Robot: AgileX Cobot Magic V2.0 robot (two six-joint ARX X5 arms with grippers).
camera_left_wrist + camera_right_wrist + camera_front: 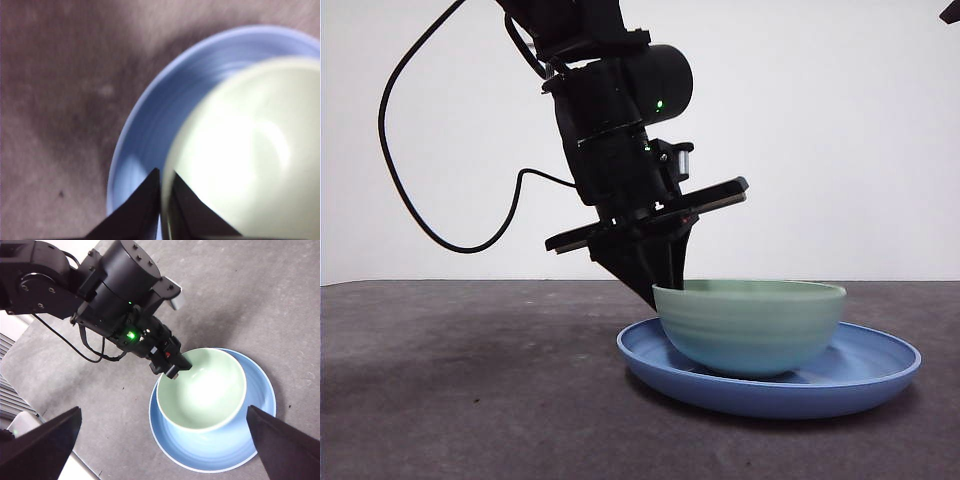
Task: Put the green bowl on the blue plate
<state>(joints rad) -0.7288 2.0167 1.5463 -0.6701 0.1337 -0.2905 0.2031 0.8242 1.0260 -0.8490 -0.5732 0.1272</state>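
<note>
Green bowl [752, 325] sits upright inside the blue plate [880, 368], off-centre toward the side where the arm is; plate flat on the dark worktop [470, 400]. Left hand [164, 200] pinches the bowl's rim, one jaw inside the wall, one outside, as the left wrist view shows. Right hand [165, 440] hangs high above, jaws spread wide, holding nothing. Judgement: placement looks essentially made; release is the step in hand. Spread the jaws fully before lifting, then rise straight up so the inner jaw does not catch the rim and tip or drag the bowl.
</note>
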